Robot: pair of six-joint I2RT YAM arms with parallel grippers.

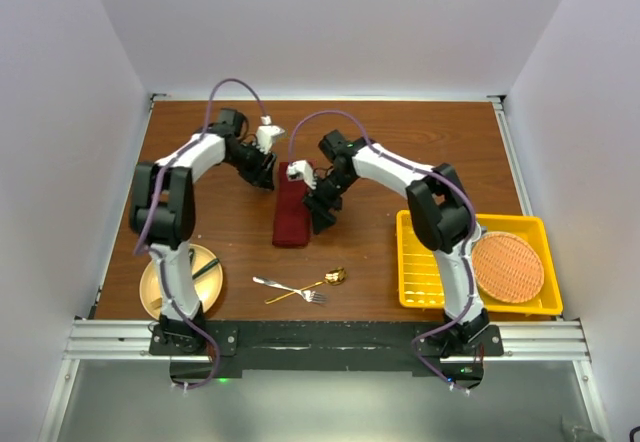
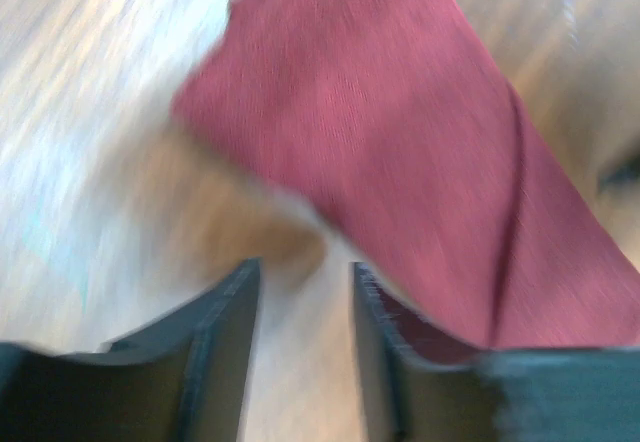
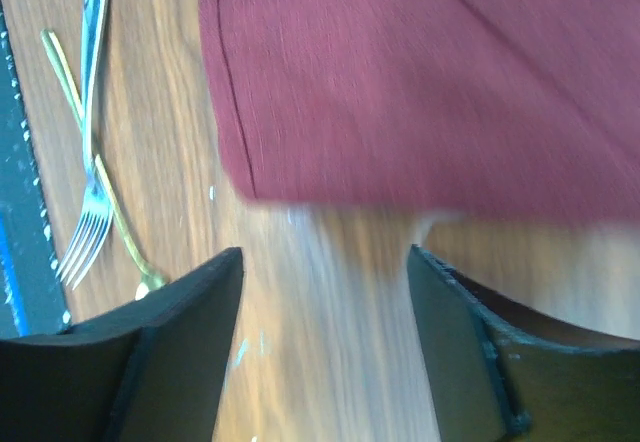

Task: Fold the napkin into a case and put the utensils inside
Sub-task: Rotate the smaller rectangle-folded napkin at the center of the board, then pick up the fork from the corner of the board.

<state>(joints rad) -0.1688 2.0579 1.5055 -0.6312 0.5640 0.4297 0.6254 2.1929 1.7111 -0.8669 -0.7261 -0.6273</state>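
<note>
The napkin (image 1: 292, 207) is a dark red cloth folded into 1 narrow rectangular strip. It lies flat in the middle of the tabletop (image 1: 420, 142), long axis running near to far. Just beyond its near end, apart from it, the slim silver fork (image 1: 270, 283) and the shiny gold spoon (image 1: 335, 276) lie crossed and touching, spoon bowl and fork tines both pointing right.

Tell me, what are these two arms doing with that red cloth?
Two robot arms are working on a maroon napkin, folded into a narrow strip mid-table. The left gripper and right gripper hover open beside it, holding nothing. A silver fork and gold spoon lie crossed nearer the bases, not yet inside.
</note>
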